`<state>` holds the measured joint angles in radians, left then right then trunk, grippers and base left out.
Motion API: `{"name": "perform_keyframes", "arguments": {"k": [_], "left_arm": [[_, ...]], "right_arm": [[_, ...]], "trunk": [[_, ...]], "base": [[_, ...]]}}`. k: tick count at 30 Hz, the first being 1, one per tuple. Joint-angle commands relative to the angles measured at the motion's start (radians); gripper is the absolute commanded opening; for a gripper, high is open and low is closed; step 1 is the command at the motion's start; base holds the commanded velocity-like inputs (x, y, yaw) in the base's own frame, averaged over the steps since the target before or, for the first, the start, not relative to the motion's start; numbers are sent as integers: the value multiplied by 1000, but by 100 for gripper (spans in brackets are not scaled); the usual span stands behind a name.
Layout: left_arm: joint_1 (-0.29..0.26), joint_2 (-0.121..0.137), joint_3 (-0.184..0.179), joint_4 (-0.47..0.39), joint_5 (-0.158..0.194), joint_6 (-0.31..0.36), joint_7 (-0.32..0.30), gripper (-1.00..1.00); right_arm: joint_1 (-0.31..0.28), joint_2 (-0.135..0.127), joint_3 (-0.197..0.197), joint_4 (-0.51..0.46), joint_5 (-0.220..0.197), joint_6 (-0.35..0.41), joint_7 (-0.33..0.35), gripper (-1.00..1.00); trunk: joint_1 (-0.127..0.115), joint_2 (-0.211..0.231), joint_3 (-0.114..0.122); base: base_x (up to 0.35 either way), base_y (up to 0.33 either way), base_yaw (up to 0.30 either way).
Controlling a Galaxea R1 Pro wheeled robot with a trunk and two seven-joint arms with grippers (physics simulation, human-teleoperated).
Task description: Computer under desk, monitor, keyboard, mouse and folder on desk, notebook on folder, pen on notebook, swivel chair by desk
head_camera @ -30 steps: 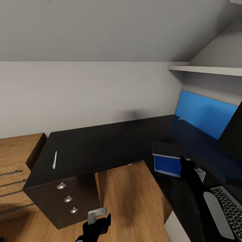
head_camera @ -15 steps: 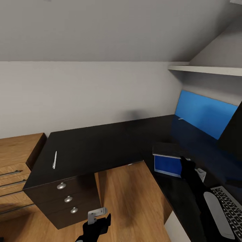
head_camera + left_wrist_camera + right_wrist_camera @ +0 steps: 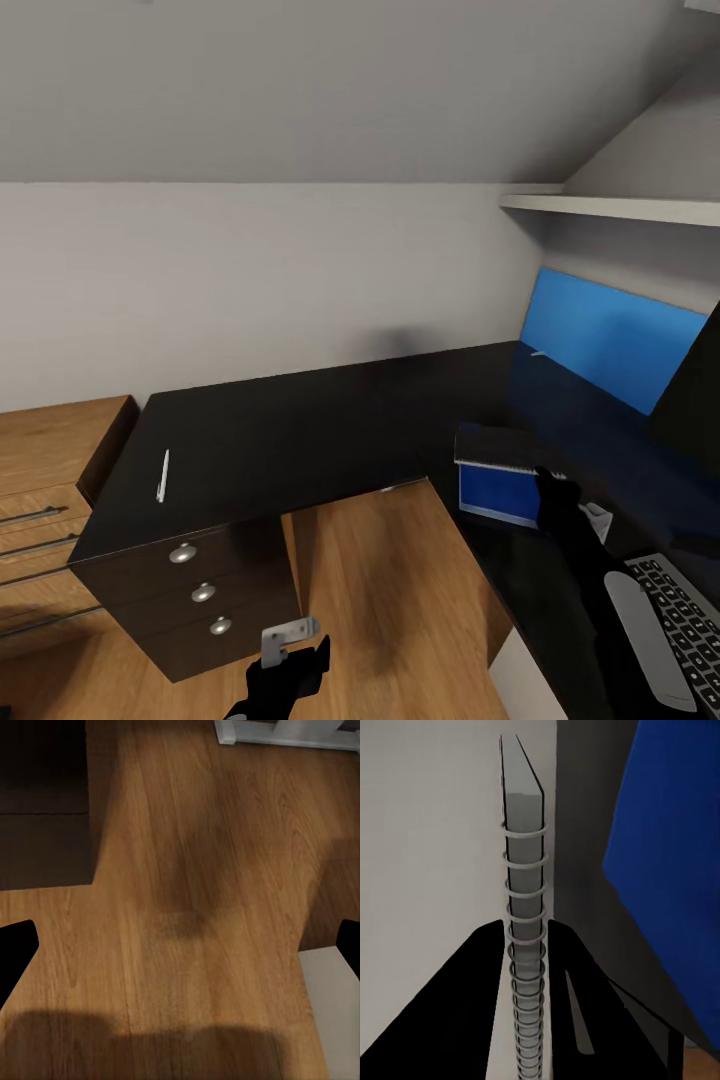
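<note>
Sloped ceiling and pale walls frame the head view, where the L-shaped black surface (image 3: pixel 300 440) carries a white pen (image 3: pixel 162 475) near its left edge, above the three-drawer unit (image 3: pixel 195 590). Toward the right arm of the surface a blue folder (image 3: pixel 495 490) lies with a dark spiral notebook (image 3: pixel 495 445) held over its far edge; the keyboard (image 3: pixel 680 620) is seen at the lower right corner, the blue back panel (image 3: pixel 610 335) behind. The right gripper (image 3: pixel 556 492) is at the notebook's near corner. Compared with the earlier pictures almost nothing has shifted, so the notebook is judged to be in the course of being settled on the folder, the pen not yet fetched.

From the left wrist, wooden floor (image 3: pixel 195 907) is seen between widely parted fingers (image 3: pixel 13 949).

From the right wrist, the notebook's wire spine (image 3: pixel 525 967) is clenched between both fingers (image 3: pixel 472 1005), the folder beside it.
</note>
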<state>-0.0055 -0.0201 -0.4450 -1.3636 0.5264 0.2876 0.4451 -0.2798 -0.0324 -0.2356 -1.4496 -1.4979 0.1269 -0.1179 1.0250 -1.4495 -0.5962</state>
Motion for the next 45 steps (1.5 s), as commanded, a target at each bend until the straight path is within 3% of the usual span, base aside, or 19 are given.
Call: {"name": "perform_keyframes", "arguments": {"k": [1,45], "left_arm": [[-1,0,-1,-2,7,2,7,100],[-1,0,-1,-2,7,2,7,100]], "right_arm": [[-1,0,-1,24,-8,4,-5,-100],[-1,-1,-2,57,-7,2,-6,-100]], "trunk": [[0,-1,-1],[0,-1,-1]], "base": [[0,0,0],[0,-14,0]]}}
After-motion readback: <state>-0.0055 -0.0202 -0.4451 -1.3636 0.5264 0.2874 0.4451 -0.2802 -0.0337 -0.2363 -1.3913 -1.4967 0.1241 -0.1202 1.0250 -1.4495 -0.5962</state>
